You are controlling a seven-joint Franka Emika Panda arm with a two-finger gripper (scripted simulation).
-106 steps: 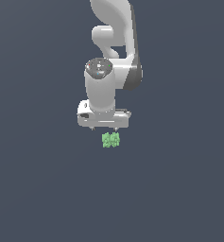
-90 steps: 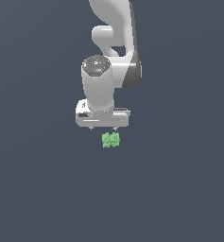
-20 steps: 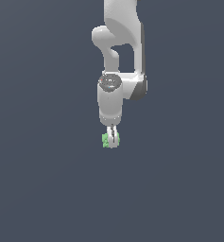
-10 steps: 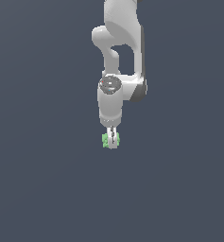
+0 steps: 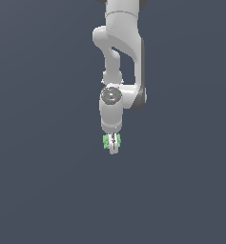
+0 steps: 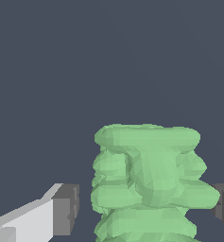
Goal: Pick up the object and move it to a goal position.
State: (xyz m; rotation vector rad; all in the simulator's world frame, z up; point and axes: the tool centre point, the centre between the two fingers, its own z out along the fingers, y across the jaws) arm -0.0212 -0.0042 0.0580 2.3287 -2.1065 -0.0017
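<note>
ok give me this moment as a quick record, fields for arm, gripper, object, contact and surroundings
arm: white Panda arm reaching down from the top of the exterior view
gripper: gripper pointing downward, fingers either side of the object
object: light-green bumpy clump, between the dark finger pads
contact: one pad appears to touch the clump, a gap shows at the other
grip state: cannot tell if closed on it yet
surroundings: plain dark grey background, no goal marker visible

In the exterior view the end effector (image 5: 113,147) covers most of the object (image 5: 106,142), leaving only green slivers beside it; the arm's top is cut off; in the wrist view the object's (image 6: 149,179) lower part and both fingers (image 6: 66,209) run past the frame.
</note>
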